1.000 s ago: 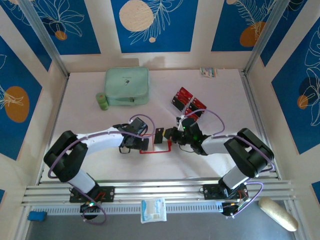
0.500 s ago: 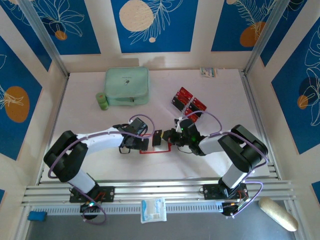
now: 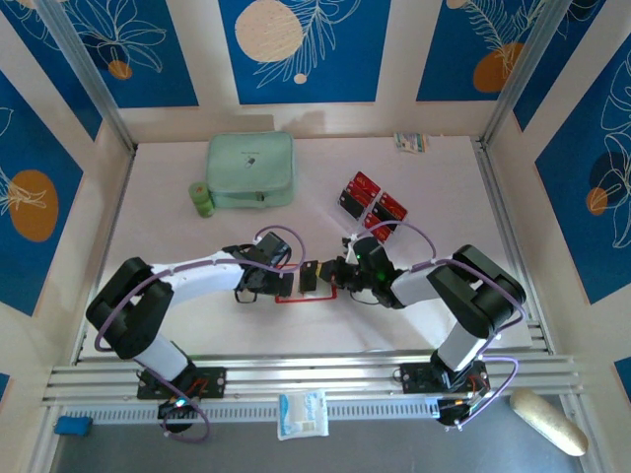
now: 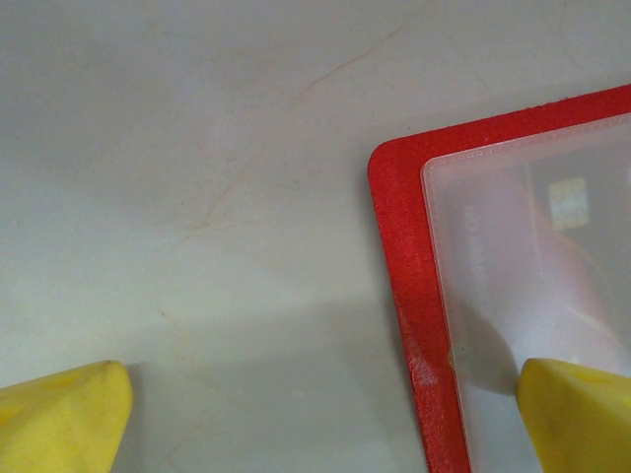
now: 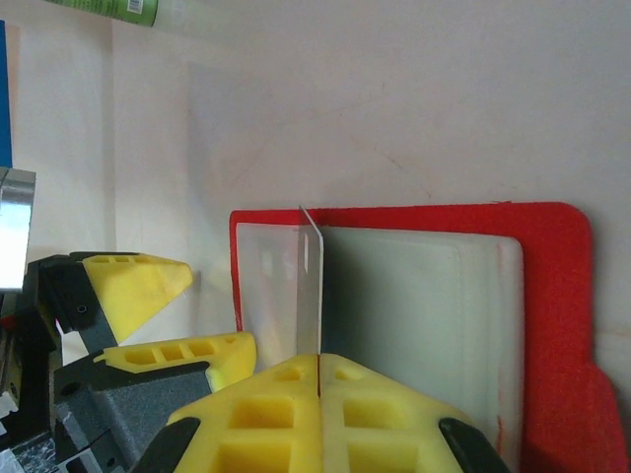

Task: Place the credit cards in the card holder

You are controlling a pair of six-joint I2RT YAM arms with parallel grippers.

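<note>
The left arm (image 3: 187, 271) is reaching from its elbow at the table's left side toward the middle, stretched low and nearly level. The left gripper (image 4: 317, 419) is pointing down at the table (image 4: 197, 148) with its two yellow fingertips spread wide and holding nothing. One tip is hanging over bare tabletop. The other is sitting over the clear sleeve (image 4: 513, 296) of the card holder (image 4: 399, 227); whether it is pressing on the sleeve cannot be told.

The card holder is lying open and flat at the table's centre, between the two grippers, with its red border framing the pale sleeve. Through the sleeve a blurred reddish shape with a small pale square is showing; whether that is a card cannot be told.

The right arm (image 3: 434, 281) is bending at its elbow on the right and reaching leftward to meet the left one. The right gripper (image 5: 318, 367) is pinching a credit card (image 5: 312, 286) between fingers pressed together. The card is standing on edge, upright, above the sleeve and near the holder's middle, and from above it is showing as a dark rectangle.

Further back and to the right, the remaining credit cards (image 3: 372, 197) are lying in a small red-and-black cluster, apart from the holder. At the back left, a mint-green case (image 3: 250, 169) is lying flat with its inside hidden, and a green bottle (image 3: 201, 199) is lying just beside it.
</note>
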